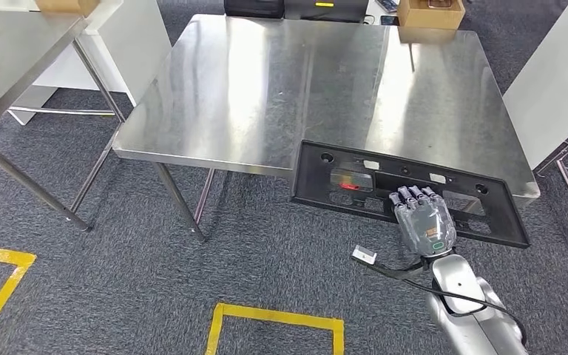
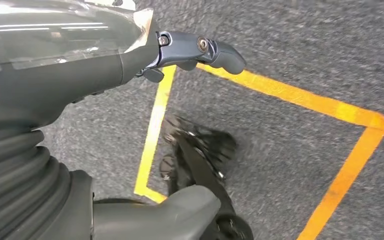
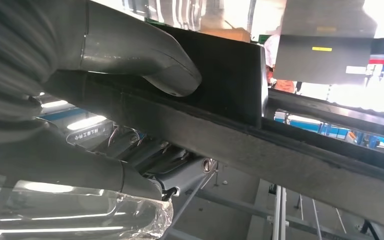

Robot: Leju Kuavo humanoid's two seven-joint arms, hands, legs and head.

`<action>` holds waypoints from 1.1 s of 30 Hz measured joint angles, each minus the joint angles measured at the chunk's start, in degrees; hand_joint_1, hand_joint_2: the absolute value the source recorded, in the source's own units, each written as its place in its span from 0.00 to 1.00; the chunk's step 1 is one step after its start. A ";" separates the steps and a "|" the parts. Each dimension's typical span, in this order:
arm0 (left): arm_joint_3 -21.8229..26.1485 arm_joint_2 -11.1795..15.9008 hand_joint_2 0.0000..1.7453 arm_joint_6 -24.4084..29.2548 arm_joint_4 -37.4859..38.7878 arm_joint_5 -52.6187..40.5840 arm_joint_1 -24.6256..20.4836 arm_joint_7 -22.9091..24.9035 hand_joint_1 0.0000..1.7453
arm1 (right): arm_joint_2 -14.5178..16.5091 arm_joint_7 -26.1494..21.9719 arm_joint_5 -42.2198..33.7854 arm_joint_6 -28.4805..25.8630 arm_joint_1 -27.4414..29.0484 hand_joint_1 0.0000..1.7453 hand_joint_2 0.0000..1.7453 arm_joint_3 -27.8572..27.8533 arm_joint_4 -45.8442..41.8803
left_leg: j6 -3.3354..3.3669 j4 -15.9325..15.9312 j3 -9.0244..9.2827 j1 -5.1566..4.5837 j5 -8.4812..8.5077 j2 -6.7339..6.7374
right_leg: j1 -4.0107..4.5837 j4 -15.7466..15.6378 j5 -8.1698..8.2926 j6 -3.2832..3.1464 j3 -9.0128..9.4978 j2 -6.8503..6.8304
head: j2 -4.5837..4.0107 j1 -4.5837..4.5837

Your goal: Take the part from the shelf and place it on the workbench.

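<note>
The part [image 1: 355, 181] is a long black plastic frame with cut-outs, something red showing through one. It hangs over the near right edge of the steel workbench [image 1: 266, 89], its far side above the tabletop and its near side out over the carpet. My right hand [image 1: 421, 218] grips the part's near rim with fingers over the top. In the right wrist view the thumb [image 3: 172, 75] presses against the underside of the black part [image 3: 290, 150] and the fingers [image 3: 180, 170] curl over it. My left hand [image 2: 130, 65] hangs over the floor, holding nothing, fingers apart.
A second steel table [image 1: 15, 59] stands at the left. A cardboard box [image 1: 430, 13] sits at the workbench's far edge, and a white cabinet [image 1: 555, 81] flanks it on the right. Yellow tape [image 1: 274, 318] marks the grey carpet. A loose cable [image 1: 392, 272] trails from my right wrist.
</note>
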 joint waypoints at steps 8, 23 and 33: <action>0.02 0.51 1.00 0.03 -0.02 0.02 0.39 0.00 0.00 | 0.43 1.11 0.04 0.07 -0.40 1.00 1.00 0.65 0.40 | 2.67 -13.81 2.53 -1.55 11.96 -1.28 | 0.97 -0.09 -3.49 1.21 4.97 0.71 | 0.00 -0.09; 0.02 0.32 1.00 0.10 -0.03 -0.16 -0.11 0.44 0.00 | -0.57 5.31 0.02 0.96 -1.97 1.00 1.00 3.72 2.09 | 1.36 -13.91 14.56 -0.99 3.75 -1.43 | -0.31 0.76 4.27 2.71 -5.63 -0.72 | 0.00 -0.12; 0.02 0.45 1.00 0.34 -0.02 -0.14 -0.10 0.46 0.00 | -0.35 5.36 0.02 1.05 -2.93 1.00 1.00 5.02 2.20 | -0.24 -5.85 3.60 0.09 6.88 -0.09 | -0.57 0.07 0.51 0.72 -0.57 -0.46 | 0.00 -0.33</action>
